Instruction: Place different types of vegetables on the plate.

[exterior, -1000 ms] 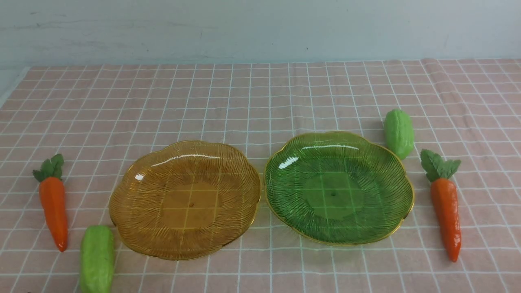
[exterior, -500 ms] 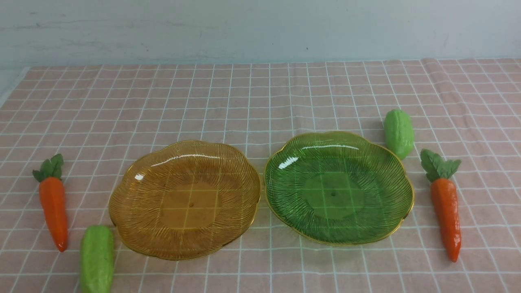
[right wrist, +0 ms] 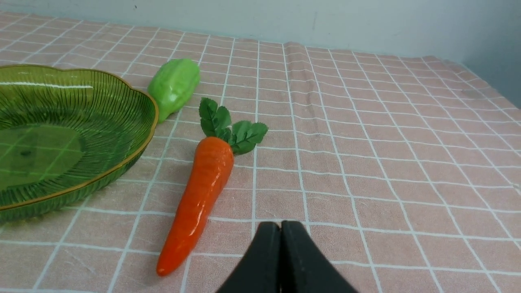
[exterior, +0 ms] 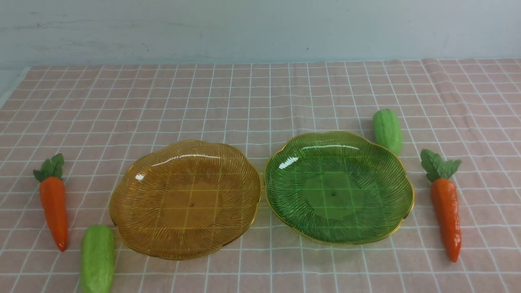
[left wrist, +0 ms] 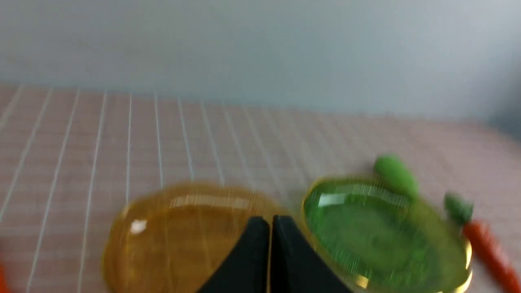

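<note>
My right gripper (right wrist: 281, 226) was pressed shut and empty. One carrot (right wrist: 199, 191) lay just ahead of it, with a gourd (right wrist: 173, 87) beyond, touching the green plate (right wrist: 134, 95). My left gripper (left wrist: 269, 221), also closed, hung before the amber plate (left wrist: 122, 228). The other carrot (exterior: 53, 207) and other gourd (exterior: 97, 256) lay left of that.

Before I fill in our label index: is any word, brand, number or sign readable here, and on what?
None readable. The amber plate, green plate, left carrot, right carrot, left gourd and right gourd bear no print; the checked cloth has only white grid lines. The left wrist view is blurred.
</note>
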`<action>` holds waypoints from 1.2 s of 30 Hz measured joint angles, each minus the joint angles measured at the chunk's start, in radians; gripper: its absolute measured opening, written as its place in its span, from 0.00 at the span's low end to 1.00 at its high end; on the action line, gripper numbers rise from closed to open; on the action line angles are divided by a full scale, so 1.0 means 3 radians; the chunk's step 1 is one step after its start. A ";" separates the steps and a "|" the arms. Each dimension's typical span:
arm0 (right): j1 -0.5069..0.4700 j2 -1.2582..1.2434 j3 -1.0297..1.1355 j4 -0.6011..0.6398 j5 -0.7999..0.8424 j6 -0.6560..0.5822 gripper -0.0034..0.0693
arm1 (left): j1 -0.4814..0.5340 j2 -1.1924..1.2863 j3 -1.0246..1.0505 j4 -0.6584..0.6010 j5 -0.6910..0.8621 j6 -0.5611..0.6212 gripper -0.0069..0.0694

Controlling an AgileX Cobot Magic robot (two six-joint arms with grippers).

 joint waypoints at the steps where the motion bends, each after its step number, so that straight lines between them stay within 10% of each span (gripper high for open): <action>1: 0.0000 0.0000 0.0000 0.0037 -0.0036 0.0033 0.03 | 0.0000 0.0210 -0.0085 0.0096 0.0216 -0.0012 0.09; 11: 0.0000 0.0000 0.0015 0.1308 -0.1035 0.0849 0.03 | 0.0058 0.2179 -0.0729 0.1354 0.1034 -0.0687 0.09; 21: 0.0000 0.0000 0.0015 0.1955 -0.1323 0.1036 0.03 | 0.0973 0.3420 -0.1287 0.1339 0.0945 -0.0736 0.10; 31: 0.0103 0.0481 -0.1005 0.1690 0.0151 0.0759 0.03 | 0.1104 0.3978 -0.1361 0.1341 0.0478 -0.0790 0.19; 36: 0.0118 0.1315 -0.1844 0.1472 0.0986 0.0341 0.03 | 0.1104 0.4261 -0.1376 0.1341 0.0215 -0.0787 0.42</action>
